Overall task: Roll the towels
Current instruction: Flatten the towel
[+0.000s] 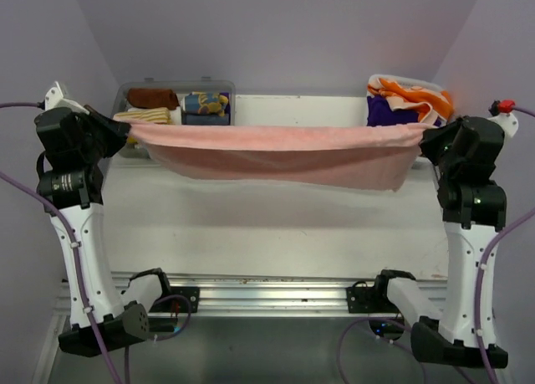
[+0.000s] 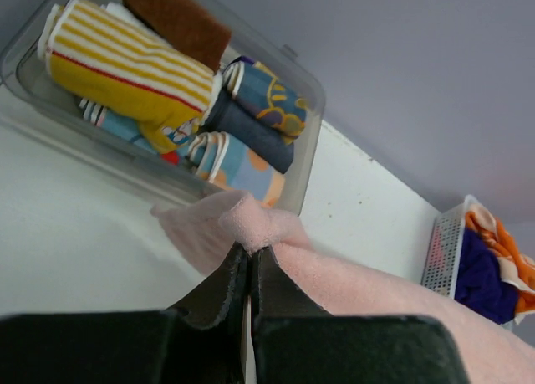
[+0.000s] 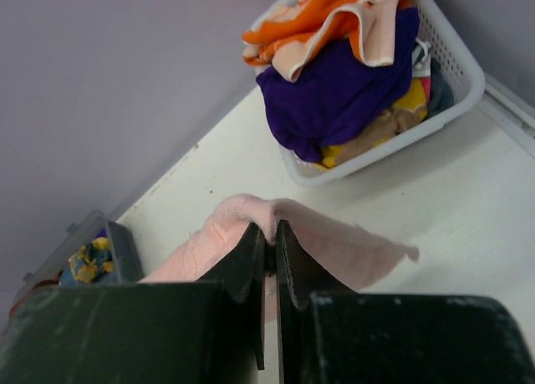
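Presently the plain pink terry towel (image 1: 276, 154) is strung out full width above the white table (image 1: 251, 233), held at each end by one gripper. Its upper edge runs taut and nearly straight from left to right. The cloth below hangs as a shallow band, deepest towards the right, with a loose lower corner near the right end. The nap looks soft and even; no label shows. The lower edge hangs clear of the table.

The left gripper (image 2: 249, 250) has its dark fingers pressed together on the towel's left end, and a small bunch of pink cloth stands up above the fingertips. The right gripper (image 3: 270, 229) is likewise pinched on the right end, where the cloth humps over the tips and a pointed flap juts out to the right of them.

Behind the left end, at the far left of the table, stands a clear plastic bin (image 2: 311, 141). It holds rolled towels: a striped yellow roll (image 2: 125, 70), a brown roll (image 2: 175, 16) and blue patterned rolls (image 2: 259, 108), packed side by side.

At the far right stands a white perforated basket (image 3: 451, 91). An orange-and-cream towel (image 3: 334, 16) lies heaped on top, over a purple towel (image 3: 334, 99), with other crumpled cloth beneath
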Motion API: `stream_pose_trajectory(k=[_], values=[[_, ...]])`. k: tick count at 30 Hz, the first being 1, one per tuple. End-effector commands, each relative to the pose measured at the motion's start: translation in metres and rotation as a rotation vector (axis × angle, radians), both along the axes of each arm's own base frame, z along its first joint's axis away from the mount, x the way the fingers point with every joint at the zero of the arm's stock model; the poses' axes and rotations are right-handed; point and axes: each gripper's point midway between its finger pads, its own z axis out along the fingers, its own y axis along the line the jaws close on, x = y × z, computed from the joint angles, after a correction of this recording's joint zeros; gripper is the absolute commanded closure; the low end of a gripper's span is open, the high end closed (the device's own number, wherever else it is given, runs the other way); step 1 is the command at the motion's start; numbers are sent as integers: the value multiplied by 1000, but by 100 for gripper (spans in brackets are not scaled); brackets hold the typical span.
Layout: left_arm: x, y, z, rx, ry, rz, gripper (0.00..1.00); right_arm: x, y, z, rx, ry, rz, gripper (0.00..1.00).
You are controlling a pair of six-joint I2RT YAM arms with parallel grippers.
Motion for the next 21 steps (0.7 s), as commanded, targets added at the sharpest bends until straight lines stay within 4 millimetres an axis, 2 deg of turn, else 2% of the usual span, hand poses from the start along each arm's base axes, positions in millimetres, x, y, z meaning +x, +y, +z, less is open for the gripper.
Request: stream_pose_trajectory(k=[1, 2, 3, 7, 9, 11, 12, 13, 15, 18, 21], values=[[-9, -8, 60, 17, -183, -25, 100, -36, -14, 36, -82, -41, -72, 100], [-12, -11, 66, 20, -196, -31, 100, -45, -15, 40, -91, -44, -76, 100], [-17, -12, 74, 28, -216, -30, 100, -54, -17, 54, -112, -72, -90, 100], [-44, -13, 116, 102, -326, -2, 100, -93, -21, 84, -165, -137, -126, 100], [-63, -13, 138, 141, -388, 22, 100, -106, -22, 93, -187, -162, -136, 100], [-79, -15, 149, 166, -414, 38, 100, -124, -22, 99, -198, -196, -147, 100], [-89, -15, 163, 182, -447, 50, 100, -131, -22, 102, -201, -211, -151, 100], [-96, -15, 166, 190, -450, 63, 100, -137, -22, 102, -204, -208, -158, 100], [-114, -17, 183, 216, -496, 80, 100, -157, -21, 114, -208, -259, -168, 100], [-131, -19, 194, 233, -527, 101, 100, -181, -21, 123, -211, -308, -187, 100], [-136, -17, 188, 231, -509, 114, 100, -187, -21, 120, -211, -300, -188, 100]])
